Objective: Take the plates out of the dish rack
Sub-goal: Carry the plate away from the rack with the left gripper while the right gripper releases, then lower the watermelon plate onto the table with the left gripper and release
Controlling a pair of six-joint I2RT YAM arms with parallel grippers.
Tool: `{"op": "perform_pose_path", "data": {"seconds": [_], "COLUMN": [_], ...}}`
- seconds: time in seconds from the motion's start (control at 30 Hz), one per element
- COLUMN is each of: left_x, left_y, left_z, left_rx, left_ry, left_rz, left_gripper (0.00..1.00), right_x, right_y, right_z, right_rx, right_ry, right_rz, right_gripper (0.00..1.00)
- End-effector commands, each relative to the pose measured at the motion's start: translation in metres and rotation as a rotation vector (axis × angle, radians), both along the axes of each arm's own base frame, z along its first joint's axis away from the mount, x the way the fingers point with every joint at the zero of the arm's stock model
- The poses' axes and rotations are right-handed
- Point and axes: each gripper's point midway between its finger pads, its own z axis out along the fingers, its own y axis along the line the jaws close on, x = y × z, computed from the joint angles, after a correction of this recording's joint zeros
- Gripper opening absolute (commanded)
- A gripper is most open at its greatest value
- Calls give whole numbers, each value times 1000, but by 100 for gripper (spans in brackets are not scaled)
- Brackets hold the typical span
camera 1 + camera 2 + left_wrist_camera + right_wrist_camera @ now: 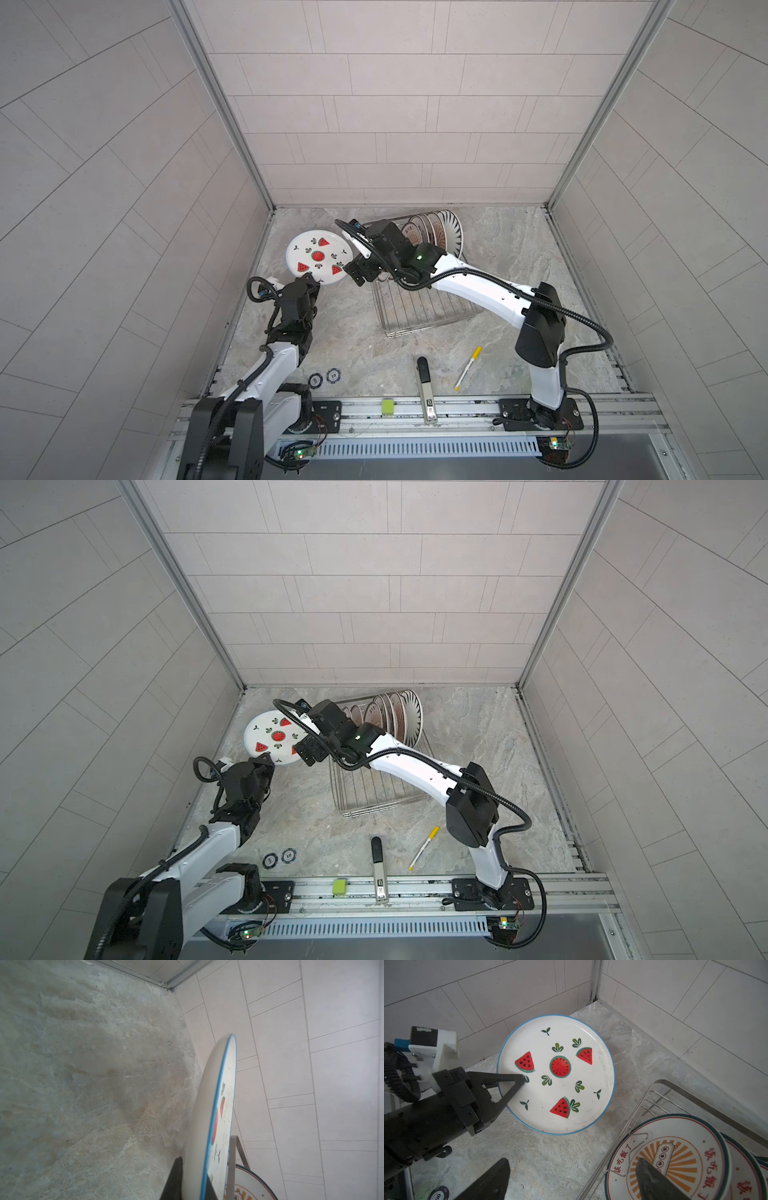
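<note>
A white plate with red watermelon slices and a blue rim [319,257] [277,737] [560,1076] hangs face up near the back left corner. My left gripper [309,281] [266,757] [194,1188] is shut on its near rim, one finger on each face. The dish rack [428,316] [675,1086], a silver wire basket, holds several upright plates [436,232] [395,717] with sunburst and red characters [675,1159]. My right gripper [359,270] [571,1180] stands open and empty between the held plate and the rack's corner; one finger overlaps the front rack plate.
Two poker chips [316,379] [333,375] lie by the left arm. A black and silver tool [424,382], a yellow-capped pen [467,368] and a green block [387,406] lie near the front rail. Tiled walls stand close behind and left of the held plate.
</note>
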Motion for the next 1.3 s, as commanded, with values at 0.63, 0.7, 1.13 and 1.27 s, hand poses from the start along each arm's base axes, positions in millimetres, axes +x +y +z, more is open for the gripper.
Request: {"op": "perform_pose_path", "data": {"seconds": [0.63, 0.7, 1.13, 1.27], "left_x": [50, 52, 72, 82], "left_y": [28, 31, 39, 40], "left_z": [-1, -5, -39, -55], "left_rx": [-99, -98, -190, -256], "left_ry": [-68, -63, -27, -43], "left_rz": [181, 198, 263, 279], "left_gripper": [0, 0, 0, 0], "right_x": [17, 18, 33, 37], "right_y": [48, 50, 52, 55], "right_z": [-53, -55, -69, -72], "right_rx": [-103, -106, -115, -106], "right_ry": [97, 95, 92, 85], "right_rz": [72, 74, 66, 72], "right_gripper": [95, 95, 95, 95]}}
